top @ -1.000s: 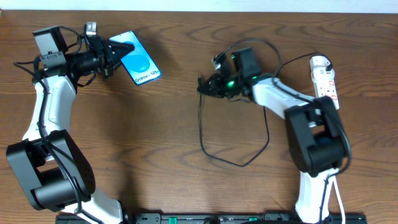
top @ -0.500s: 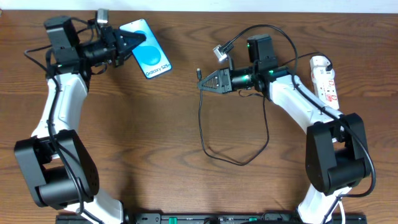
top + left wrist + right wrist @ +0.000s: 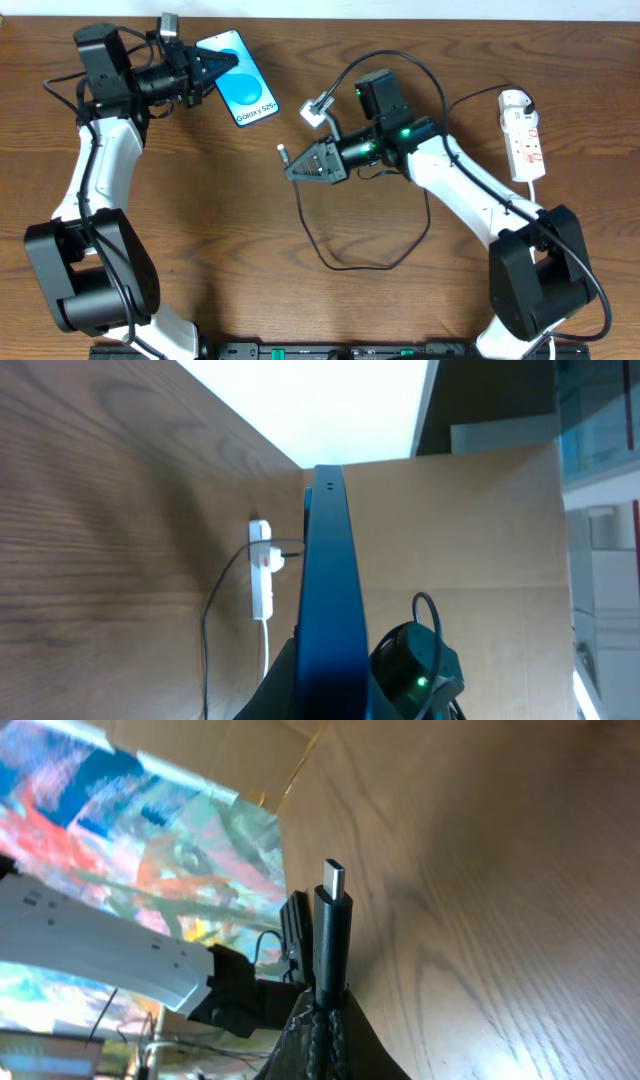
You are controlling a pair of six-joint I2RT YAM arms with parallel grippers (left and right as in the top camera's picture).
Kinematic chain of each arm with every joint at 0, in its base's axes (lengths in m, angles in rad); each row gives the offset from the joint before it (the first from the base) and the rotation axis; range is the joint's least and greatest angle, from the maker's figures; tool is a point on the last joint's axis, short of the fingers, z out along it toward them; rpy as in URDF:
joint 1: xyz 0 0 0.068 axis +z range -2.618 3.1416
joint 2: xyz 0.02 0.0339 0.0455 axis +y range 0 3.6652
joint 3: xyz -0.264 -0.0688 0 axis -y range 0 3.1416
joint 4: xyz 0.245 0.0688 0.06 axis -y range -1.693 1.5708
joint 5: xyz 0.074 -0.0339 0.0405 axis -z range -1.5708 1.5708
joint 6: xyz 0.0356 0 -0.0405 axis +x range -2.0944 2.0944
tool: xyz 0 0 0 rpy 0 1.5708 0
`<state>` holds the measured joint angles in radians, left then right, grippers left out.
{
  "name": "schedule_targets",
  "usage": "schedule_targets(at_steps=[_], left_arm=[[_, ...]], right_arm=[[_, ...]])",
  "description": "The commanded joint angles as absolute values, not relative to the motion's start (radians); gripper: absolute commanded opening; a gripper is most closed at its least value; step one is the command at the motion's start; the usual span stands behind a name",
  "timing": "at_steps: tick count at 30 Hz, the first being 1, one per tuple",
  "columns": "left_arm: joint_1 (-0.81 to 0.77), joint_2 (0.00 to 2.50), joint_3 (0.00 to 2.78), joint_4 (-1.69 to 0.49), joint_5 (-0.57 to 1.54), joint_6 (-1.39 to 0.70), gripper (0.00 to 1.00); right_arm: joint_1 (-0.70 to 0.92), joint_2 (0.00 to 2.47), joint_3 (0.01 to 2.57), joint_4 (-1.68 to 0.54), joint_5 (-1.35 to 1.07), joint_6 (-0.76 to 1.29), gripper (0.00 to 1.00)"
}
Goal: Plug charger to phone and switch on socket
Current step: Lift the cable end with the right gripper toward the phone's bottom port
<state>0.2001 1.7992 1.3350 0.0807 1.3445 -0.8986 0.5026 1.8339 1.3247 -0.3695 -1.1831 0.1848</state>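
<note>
My left gripper (image 3: pixel 205 70) is shut on the phone (image 3: pixel 245 88), blue screen facing up, at the back left; the left wrist view shows the phone edge-on (image 3: pixel 330 600) between the jaws. My right gripper (image 3: pixel 300 165) is shut on the charger (image 3: pixel 345 255) near its plug tip (image 3: pixel 283 152), held above mid-table; the tip points to the back, a good gap from the phone. In the right wrist view the plug (image 3: pixel 332 935) stands up from the closed jaws. The black cable loops below on the table. The white socket (image 3: pixel 523 135) lies at the far right and also shows in the left wrist view (image 3: pixel 261 570).
The socket's white cord (image 3: pixel 545 185) runs down toward the front right. The charger's other end curls back toward the socket (image 3: pixel 470 97). The left arm's own cables (image 3: pixel 60 95) hang at the far left.
My right gripper has carried the charger plug left and a little forward, closer to the phone. My left gripper has shifted the phone slightly right. The cable loop trails along.
</note>
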Motion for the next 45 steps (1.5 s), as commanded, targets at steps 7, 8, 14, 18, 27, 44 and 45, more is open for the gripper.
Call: schedule_targets(at_steps=[7, 8, 14, 18, 27, 44, 45], left_arm=[[0.196, 1.795, 1.35, 0.141, 1.523, -0.891, 0.07], [0.196, 1.795, 1.35, 0.141, 1.522, -0.886, 0.08], [0.179, 1.795, 1.35, 0.141, 1.506, -0.866, 0.07], [0.159, 1.795, 1.35, 0.141, 1.449, -0.867, 0.07], [0.15, 1.795, 1.35, 0.17, 1.444, -0.875, 0.07], [0.168, 1.795, 1.35, 0.65, 1.443, -1.256, 0.07], [0.17, 1.795, 1.35, 0.649, 1.443, -1.261, 0.07]], right_arm=[[0.518, 1.797, 1.322, -0.308, -1.249, 0.183, 0.01], [0.518, 1.797, 1.322, -0.298, -1.25, 0.191, 0.01], [0.519, 1.797, 1.322, -0.235, -1.265, 0.25, 0.01], [0.519, 1.797, 1.322, -0.217, -1.219, 0.291, 0.01], [0.518, 1.797, 1.322, -0.196, -1.135, 0.368, 0.01], [0.501, 1.797, 1.322, 0.016, -1.256, 0.443, 0.01], [0.5, 1.797, 1.322, 0.031, -1.267, 0.443, 0.01]])
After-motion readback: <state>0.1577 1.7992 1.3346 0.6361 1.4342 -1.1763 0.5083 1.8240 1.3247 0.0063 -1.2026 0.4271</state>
